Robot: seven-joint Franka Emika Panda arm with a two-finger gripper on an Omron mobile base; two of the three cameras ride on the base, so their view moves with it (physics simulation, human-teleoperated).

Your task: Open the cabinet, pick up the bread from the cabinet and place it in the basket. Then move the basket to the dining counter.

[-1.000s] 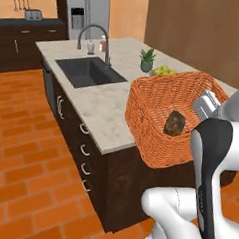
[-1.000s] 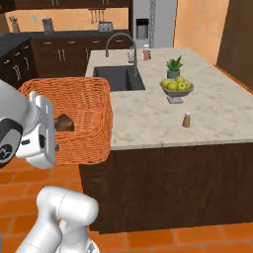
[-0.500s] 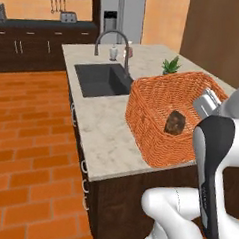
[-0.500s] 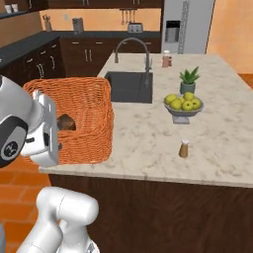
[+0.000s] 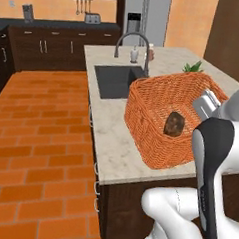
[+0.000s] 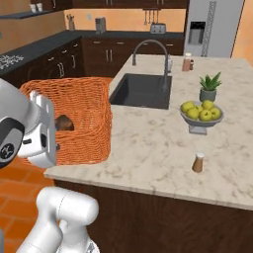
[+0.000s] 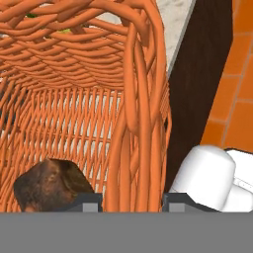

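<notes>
we see the orange woven basket at the near end of the dining counter, its bottom over the countertop, inside the counter's near edge; whether it touches the stone we cannot tell. the bread, a small dark-brown lump, lies inside it against the near wall. in the hand view the gripper straddles the basket's rim, one finger tip inside by the bread and one outside, jaws partway closed on the wicker wall. beyond the basket are the dark inset sink and curved faucet; a bowl of yellow-green fruit, a potted plant and a small shaker stand well apart from it.
</notes>
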